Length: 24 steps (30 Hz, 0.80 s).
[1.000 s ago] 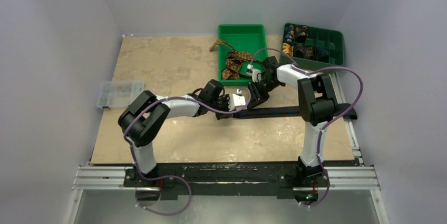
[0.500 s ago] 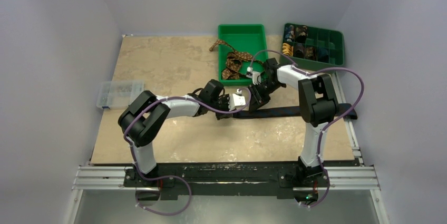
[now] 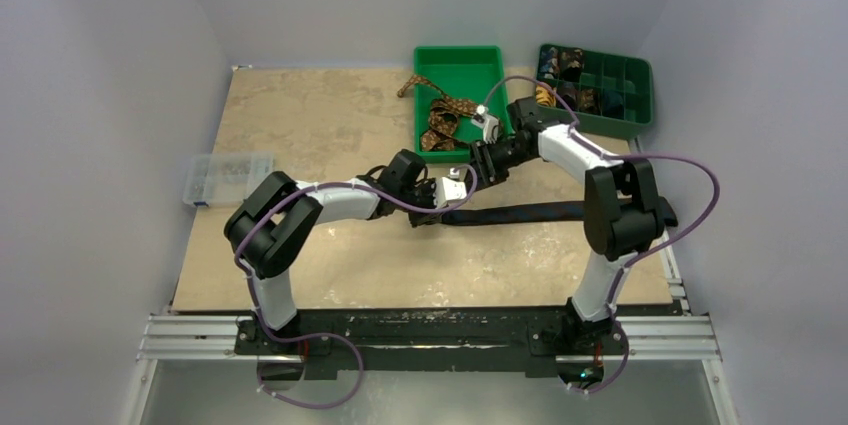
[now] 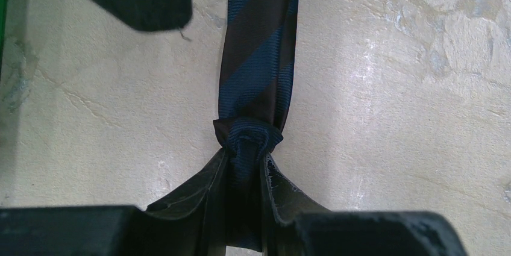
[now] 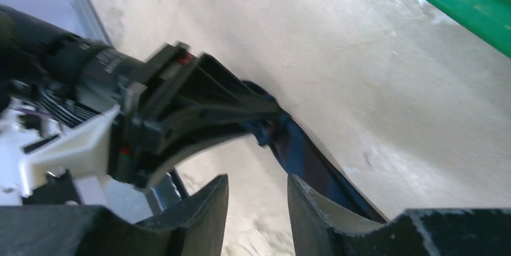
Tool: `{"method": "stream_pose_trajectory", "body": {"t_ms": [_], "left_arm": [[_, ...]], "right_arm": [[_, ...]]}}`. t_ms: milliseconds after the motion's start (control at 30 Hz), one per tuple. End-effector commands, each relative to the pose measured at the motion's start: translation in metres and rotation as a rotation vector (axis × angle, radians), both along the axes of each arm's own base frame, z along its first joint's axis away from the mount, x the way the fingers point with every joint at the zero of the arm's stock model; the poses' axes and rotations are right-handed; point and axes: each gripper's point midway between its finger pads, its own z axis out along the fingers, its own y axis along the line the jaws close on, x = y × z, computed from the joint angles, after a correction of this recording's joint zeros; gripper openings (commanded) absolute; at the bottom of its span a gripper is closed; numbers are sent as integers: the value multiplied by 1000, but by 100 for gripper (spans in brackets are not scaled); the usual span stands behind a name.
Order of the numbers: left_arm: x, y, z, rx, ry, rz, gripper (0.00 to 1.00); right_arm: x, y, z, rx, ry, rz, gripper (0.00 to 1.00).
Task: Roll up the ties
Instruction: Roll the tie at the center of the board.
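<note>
Striped navy tie [image 3: 530,212] lies flat and stretched across the table [image 3: 300,125], from the middle out to the right edge. Left gripper [image 3: 432,211] sits at its left end. Right gripper [image 3: 474,171] hovers just behind that spot, near the front of the green bin [image 3: 417,95]. Brown tie [image 3: 440,123] is heaped in the bin, one end hanging over the left rim onto the table. A green divided tray [image 3: 630,105] at the far right holds several small coils in its left and front compartments. A clear plastic box [image 3: 228,177] rests at the table's left edge.

Left wrist view: left gripper [image 4: 244,168] is pressed together on the navy tie [image 4: 256,45] – the end is bunched into a small tight roll right at the fingertips [image 4: 274,184], and the rest runs straight away over the table, navy and dark diagonal stripes showing. A dark blurred block fills the top left corner; cannot tell what it is.

Right wrist view: right gripper [image 5: 256,199] has its fingers [image 5: 208,208] spread a little, bare table in the gap – nothing held. Just ahead, the left gripper [image 5: 265,124] pinches the tie's end, and the tie [image 5: 310,165] trails toward the lower right, passing beside the right-hand finger. The bin's green wall crosses the top right corner.
</note>
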Motion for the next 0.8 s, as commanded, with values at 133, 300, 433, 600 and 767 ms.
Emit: {"method": "stream_pose_trajectory", "body": {"t_ms": [133, 300, 433, 600, 767], "left_arm": [[-16, 13, -20, 74, 84, 18, 14], [-18, 15, -21, 80, 93, 28, 15], [-19, 18, -21, 85, 95, 36, 15], [-21, 20, -21, 87, 93, 38, 14], [-21, 19, -24, 85, 101, 39, 14]], "right_arm": [[-21, 34, -8, 150, 192, -66, 44], [-28, 30, -13, 116, 178, -13, 39], [-30, -3, -9, 42, 127, 16, 29], [-33, -64, -5, -125, 44, 111, 26], [-41, -133, -26, -298, -8, 158, 22]]}}
